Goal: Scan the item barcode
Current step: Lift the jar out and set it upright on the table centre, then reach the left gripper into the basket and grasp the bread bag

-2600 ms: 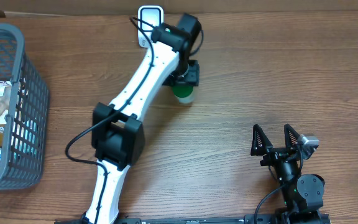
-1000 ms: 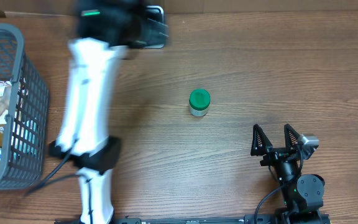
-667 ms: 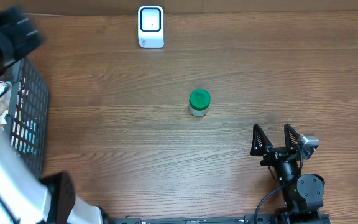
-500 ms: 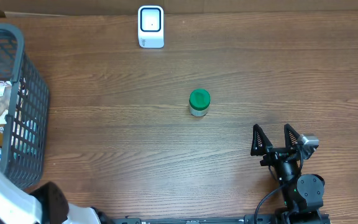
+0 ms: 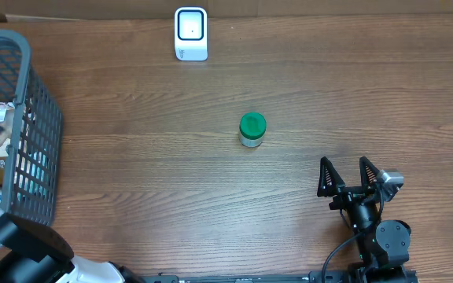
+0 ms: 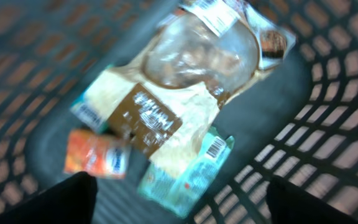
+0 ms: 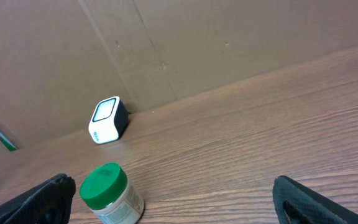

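The white barcode scanner (image 5: 190, 33) stands at the table's back edge and also shows in the right wrist view (image 7: 107, 119). A green-lidded jar (image 5: 252, 130) stands upright mid-table, apart from both grippers. My left gripper (image 6: 179, 208) hangs open over the inside of the grey basket (image 5: 22, 86), nothing between its fingers. Below it lie a clear bag with a brown label (image 6: 166, 112), an orange packet (image 6: 95, 158) and a teal packet with a barcode (image 6: 191, 171). My right gripper (image 5: 351, 177) rests open at the front right, the jar (image 7: 110, 193) ahead of its left finger.
The basket's mesh walls (image 6: 328, 124) rise around the packets. The left arm's white and black links (image 5: 22, 251) fill the front left corner. A cardboard wall (image 7: 179, 43) backs the table behind the scanner.
The left arm let go of the jar, leaving it standing mid-table, then swung from near the scanner to the far left and now hangs over the basket. The right arm has not moved.
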